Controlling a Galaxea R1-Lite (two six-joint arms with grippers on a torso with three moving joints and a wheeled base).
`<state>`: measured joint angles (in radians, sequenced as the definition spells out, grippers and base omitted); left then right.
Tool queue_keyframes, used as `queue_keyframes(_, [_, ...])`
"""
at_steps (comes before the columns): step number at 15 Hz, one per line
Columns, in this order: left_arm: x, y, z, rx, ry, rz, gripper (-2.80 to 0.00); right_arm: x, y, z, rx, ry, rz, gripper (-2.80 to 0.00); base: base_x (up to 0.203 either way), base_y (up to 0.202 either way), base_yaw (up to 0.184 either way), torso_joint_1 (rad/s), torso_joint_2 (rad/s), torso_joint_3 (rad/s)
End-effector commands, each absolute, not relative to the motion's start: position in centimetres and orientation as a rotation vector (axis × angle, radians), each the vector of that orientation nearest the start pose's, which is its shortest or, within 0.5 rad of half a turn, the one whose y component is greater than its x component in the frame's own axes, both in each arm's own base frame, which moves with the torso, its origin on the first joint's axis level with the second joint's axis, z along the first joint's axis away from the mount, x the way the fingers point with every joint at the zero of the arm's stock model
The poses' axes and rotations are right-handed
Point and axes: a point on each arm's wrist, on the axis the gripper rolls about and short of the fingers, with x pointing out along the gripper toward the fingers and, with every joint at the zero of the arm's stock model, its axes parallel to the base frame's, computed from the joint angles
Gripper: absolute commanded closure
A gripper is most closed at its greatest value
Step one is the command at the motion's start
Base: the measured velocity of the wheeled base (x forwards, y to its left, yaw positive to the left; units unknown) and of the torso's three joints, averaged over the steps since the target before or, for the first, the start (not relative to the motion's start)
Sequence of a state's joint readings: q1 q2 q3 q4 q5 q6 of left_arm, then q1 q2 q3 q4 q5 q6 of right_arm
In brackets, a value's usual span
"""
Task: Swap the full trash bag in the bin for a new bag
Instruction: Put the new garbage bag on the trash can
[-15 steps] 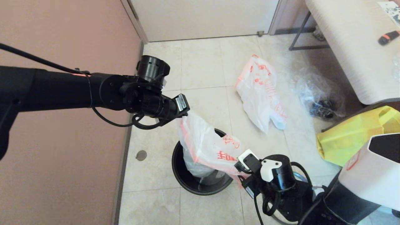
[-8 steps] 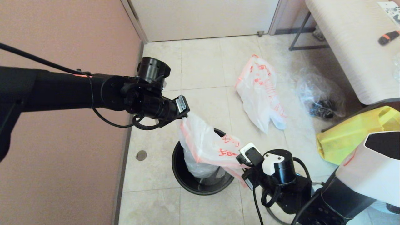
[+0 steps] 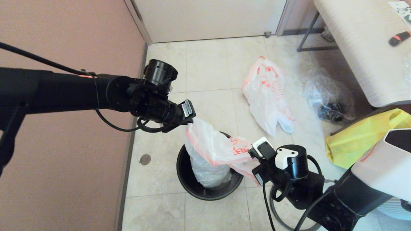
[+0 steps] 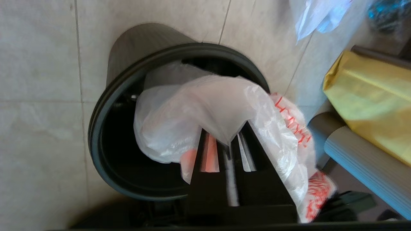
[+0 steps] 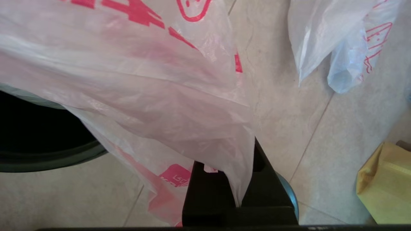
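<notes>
Landmark: the bin, a black round bucket on the tiled floor.
Left gripper: held above the bin's far-left rim; its jaws are pinched tight on one edge of the new bag.
Right gripper: placed just beside the bin's right rim; its jaws are clamped on the opposite edge of the same bag, whose film is draped over them.
New bag: stretched between the two grippers across the bin's mouth, with its lower part hung down inside the bin and its mouth not yet spread.
Full trash bag: laid on the floor well beyond the bin, to the far right.
Done: the full bag is already out of the bin, and the new one is gripped on both sides and partly lowered in.
Left: by judgement, the bag must be opened, its edge folded over the rim and fixed there.
Writing: orange-red characters and a small face outline are printed on the new bag; the characters cannot be read. Denser orange print is carried by the flat white bag on the floor and is also illegible.
</notes>
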<state>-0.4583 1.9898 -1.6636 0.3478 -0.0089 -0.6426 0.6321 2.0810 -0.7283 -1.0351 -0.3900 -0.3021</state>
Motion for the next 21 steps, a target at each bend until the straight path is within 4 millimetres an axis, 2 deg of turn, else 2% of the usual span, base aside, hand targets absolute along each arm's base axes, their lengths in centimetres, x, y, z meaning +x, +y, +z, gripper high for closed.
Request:
queue_keyframes(1, [35.2,-17.5,22.1,-0.451,0.800,-0.210,-2.80,29.0,20.2,8.7,-0.440,0.209,0.276,0.00,0.000,0.000,0.000,0.000,0.00,0.000])
queue_keyframes(4, [35.0,-16.7,23.1,-0.426,0.847,-0.177,-2.80,28.5,20.0,10.5,-0.422,0.178,0.277,0.00,0.000,0.000,0.000,0.000,0.00,0.000])
queue_keyframes(8, [32.5,-14.6,24.6,-0.233,1.013,-0.160,-2.80,27.2,19.7,13.7,-0.337,0.232,0.292,0.00,0.000,0.000,0.000,0.000,0.00,0.000])
queue_keyframes(12, [31.0,-13.9,25.8,-0.215,1.011,-0.165,-2.80,26.3,20.1,15.0,-0.241,0.485,0.361,0.00,0.000,0.000,0.000,0.000,0.00,0.000])
queue_keyframes(17, [31.3,-14.0,25.6,-0.212,1.013,-0.163,-2.80,26.4,20.9,19.3,-0.037,0.828,0.434,0.00,0.000,0.000,0.000,0.000,0.00,0.000])
queue_keyframes(21, [30.3,-14.2,25.3,-0.210,1.039,-0.174,-2.80,27.2,21.3,18.0,0.045,0.925,0.409,0.00,0.000,0.000,0.000,0.000,0.00,0.000])
